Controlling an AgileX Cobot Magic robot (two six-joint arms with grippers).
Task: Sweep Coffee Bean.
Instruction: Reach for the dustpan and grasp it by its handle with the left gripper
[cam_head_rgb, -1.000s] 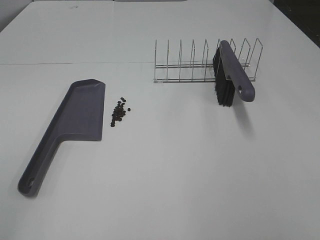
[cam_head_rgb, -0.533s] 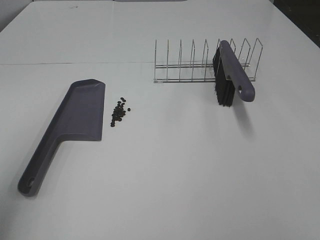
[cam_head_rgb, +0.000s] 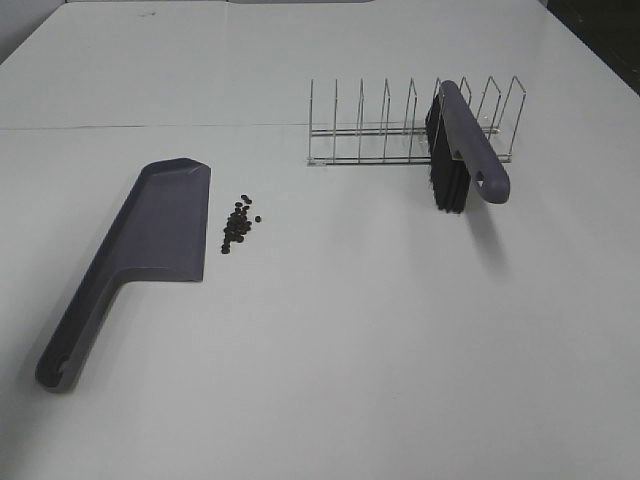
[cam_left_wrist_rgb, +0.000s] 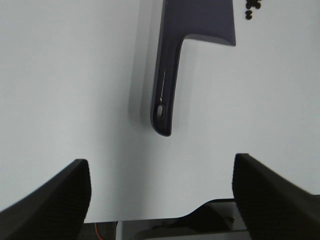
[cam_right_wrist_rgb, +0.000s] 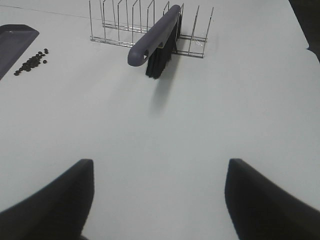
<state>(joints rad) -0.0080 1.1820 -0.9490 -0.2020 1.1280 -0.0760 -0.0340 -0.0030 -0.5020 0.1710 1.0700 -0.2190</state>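
Several tiny dark coffee beans (cam_head_rgb: 238, 222) lie in a small cluster on the white table, just right of the grey dustpan (cam_head_rgb: 160, 225), which lies flat with its handle toward the front left. A grey brush (cam_head_rgb: 465, 150) with black bristles leans in the wire rack (cam_head_rgb: 370, 125) at the back right. My left gripper (cam_left_wrist_rgb: 160, 165) is open and empty, short of the dustpan handle (cam_left_wrist_rgb: 167, 85), with a few beans (cam_left_wrist_rgb: 252, 6) at the frame edge. My right gripper (cam_right_wrist_rgb: 160, 165) is open and empty, well back from the brush (cam_right_wrist_rgb: 155, 42). Neither gripper shows in the exterior high view.
The right wrist view also shows the beans (cam_right_wrist_rgb: 31, 61), a corner of the dustpan (cam_right_wrist_rgb: 15, 42) and the rack (cam_right_wrist_rgb: 115, 25). The white table (cam_head_rgb: 350, 330) spreads wide around them. A seam runs across the table behind the dustpan.
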